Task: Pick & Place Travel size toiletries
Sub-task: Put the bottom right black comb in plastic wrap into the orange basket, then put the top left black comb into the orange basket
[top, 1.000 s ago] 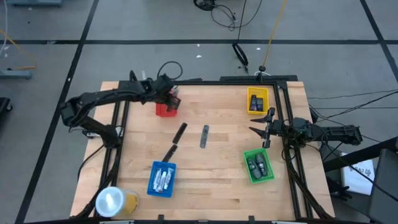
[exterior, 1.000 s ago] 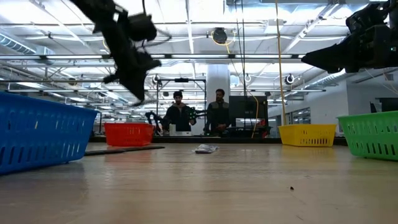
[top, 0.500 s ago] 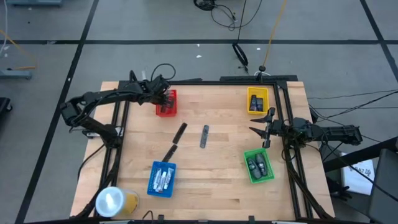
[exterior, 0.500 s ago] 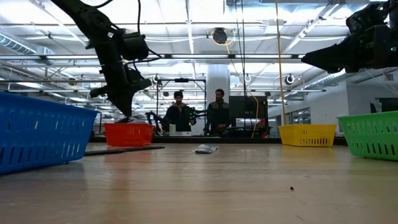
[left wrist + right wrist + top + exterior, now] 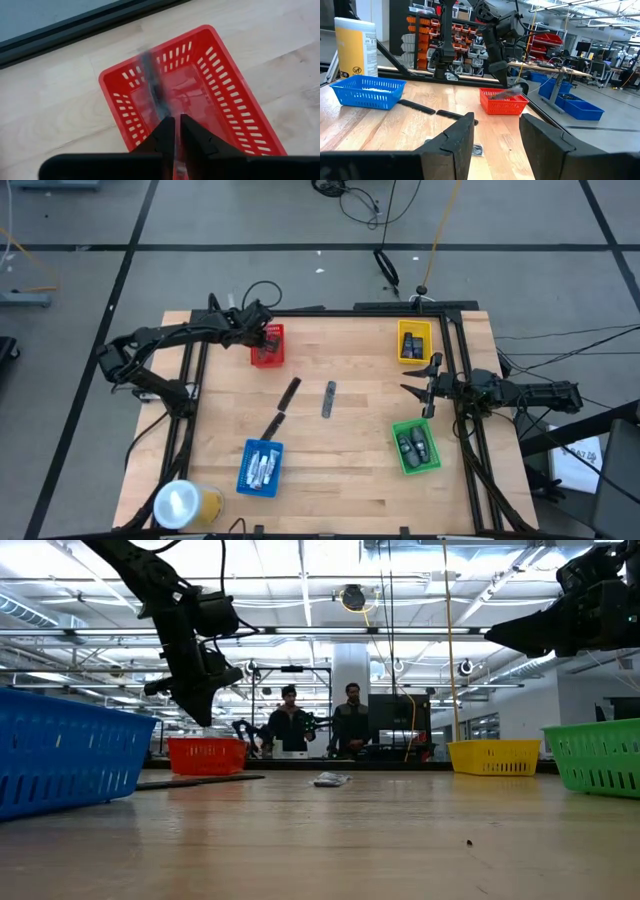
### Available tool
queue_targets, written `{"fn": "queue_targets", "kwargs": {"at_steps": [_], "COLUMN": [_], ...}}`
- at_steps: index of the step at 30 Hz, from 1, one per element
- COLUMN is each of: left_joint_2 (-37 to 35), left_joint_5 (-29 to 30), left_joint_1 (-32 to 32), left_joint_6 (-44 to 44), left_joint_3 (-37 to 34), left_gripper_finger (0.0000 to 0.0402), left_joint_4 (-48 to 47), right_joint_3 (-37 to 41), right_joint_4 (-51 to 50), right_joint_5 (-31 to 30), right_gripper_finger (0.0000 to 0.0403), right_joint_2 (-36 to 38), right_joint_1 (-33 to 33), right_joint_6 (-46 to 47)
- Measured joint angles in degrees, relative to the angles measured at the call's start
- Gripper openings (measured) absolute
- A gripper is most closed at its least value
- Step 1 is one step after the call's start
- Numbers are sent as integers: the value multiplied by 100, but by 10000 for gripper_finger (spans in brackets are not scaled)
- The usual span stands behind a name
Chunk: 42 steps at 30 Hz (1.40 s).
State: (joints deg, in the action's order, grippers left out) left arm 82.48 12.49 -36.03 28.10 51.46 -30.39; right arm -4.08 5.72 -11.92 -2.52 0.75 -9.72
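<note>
The left gripper (image 5: 268,338) had lowered over the red tray (image 5: 240,92), jaws barely parted, a blurred slim dark-grey stick (image 5: 152,85) directly beneath, its long axis toward 12 o'clock.

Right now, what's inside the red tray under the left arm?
In the left wrist view, a blurred slim dark stick shows over the red tray, just ahead of the left end effector. Whether it has landed is unclear. The end effector hides the tray's near end.

My overhead camera looks straight down on the whole bench (image 5: 330,470). My low camera sits at bench height, facing the far room. The left wrist camera hangs close above the red tray (image 5: 200,95), which all four views share.
</note>
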Motion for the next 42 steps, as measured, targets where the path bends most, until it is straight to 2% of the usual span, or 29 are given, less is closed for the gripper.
{"fn": "queue_targets", "kwargs": {"at_steps": [6, 12, 15, 20, 25, 30, 35, 42], "left_joint_2": [0, -302, -541, -708, -684, -393, 286, 1346], "left_joint_5": [-100, -1165, -1409, -1233, -1071, 101, 93, -156], "left_joint_1": [2, 298, 731, 1706, 2676, 3402, 3692, 3600], "left_joint_6": [-242, -496, -525, -475, -21, 618, 1108, 1657], "left_joint_3": [12, 151, 151, 151, 153, 153, 153, 153], "left_gripper_finger": [68, 106, 124, 161, 196, 206, 207, 207], "left_joint_4": [-20, -137, -156, -129, -142, -232, -247, -189], "right_joint_3": [0, 0, 1, 0, 0, 0, 2, 2], "right_joint_4": [0, 0, 0, 0, 0, 0, 0, 0], "right_joint_5": [0, 0, 0, 0, 0, 0, 0, 0], "right_gripper_finger": [151, 151, 151, 151, 151, 151, 151, 151], "right_joint_2": [0, 0, 0, -1, -2, -2, -1, 0], "right_joint_1": [-1, 0, 1, 0, -2, 0, -1, 1], "right_joint_6": [2, 2, 0, 0, 2, 2, 2, 0]}}
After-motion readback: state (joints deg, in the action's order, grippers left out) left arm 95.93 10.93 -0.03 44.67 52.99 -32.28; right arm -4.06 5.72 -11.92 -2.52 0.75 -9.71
